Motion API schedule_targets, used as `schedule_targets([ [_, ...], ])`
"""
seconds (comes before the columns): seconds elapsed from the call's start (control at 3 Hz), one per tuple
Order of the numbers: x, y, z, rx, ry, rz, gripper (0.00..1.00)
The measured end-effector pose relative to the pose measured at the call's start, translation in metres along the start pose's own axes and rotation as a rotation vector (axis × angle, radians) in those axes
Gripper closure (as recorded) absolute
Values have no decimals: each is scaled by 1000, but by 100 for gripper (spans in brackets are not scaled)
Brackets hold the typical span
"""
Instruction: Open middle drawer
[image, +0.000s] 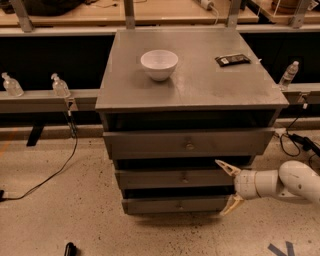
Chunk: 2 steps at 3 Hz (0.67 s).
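The grey cabinet (190, 75) has three drawer fronts. The middle drawer (165, 178) is a long dull-grey front with a small round knob (184, 176) at its centre. My gripper (225, 187) comes in from the right on a white arm (280, 182). It is open, with one finger (224, 167) at the top right edge of the middle drawer front and the other finger (229, 205) down by the lowest drawer. It is to the right of the knob, about a hand's width away.
A white bowl (159, 64) and a black flat object (232, 60) sit on the cabinet top. The upper drawer (189, 143) sticks out slightly. Small bottles (60, 86) stand on a rail at left and another bottle (288, 75) at right. Cables (50, 175) lie on the floor.
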<state>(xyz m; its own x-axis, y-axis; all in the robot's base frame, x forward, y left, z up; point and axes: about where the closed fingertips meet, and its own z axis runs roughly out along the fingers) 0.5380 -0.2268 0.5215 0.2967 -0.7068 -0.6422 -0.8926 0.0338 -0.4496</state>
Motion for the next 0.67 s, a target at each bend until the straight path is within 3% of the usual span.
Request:
schedule_targets([
  [0.33, 26, -13, 10, 31, -59, 66, 0],
  [0.67, 45, -29, 17, 59, -29, 87, 0],
])
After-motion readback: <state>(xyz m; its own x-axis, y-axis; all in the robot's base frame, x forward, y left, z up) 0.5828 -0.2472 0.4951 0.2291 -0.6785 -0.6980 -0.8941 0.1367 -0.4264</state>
